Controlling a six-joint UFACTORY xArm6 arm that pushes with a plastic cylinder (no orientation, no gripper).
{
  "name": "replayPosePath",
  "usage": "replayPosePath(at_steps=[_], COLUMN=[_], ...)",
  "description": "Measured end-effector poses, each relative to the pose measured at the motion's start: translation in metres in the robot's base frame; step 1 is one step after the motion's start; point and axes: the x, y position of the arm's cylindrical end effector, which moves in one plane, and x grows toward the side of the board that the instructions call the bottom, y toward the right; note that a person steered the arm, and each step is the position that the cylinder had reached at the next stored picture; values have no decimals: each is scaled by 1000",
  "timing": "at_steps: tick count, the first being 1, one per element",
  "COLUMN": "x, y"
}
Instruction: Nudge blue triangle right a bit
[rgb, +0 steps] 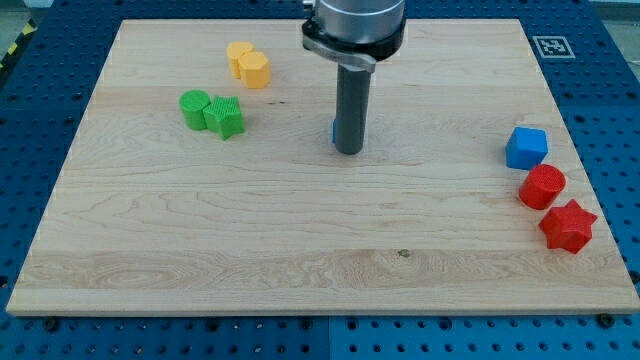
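Observation:
The blue triangle (334, 130) is almost wholly hidden behind the rod; only a thin blue sliver shows at the rod's left edge, near the board's middle top. My tip (349, 151) rests on the wooden board (300, 230), directly in front of that block and seemingly touching it.
Two yellow blocks lie at the view's top left, with two green blocks (212, 111) below them. At the view's right edge stand a blue cube (526, 147), a red cylinder (542, 186) and a red star (567, 225).

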Motion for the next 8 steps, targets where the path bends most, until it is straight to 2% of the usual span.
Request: replayPosePath(at_steps=[2, 4, 5, 6, 7, 8], x=[-8, -10, -41, -70, -70, -70], y=[-8, -62, -58, -30, -3, -1])
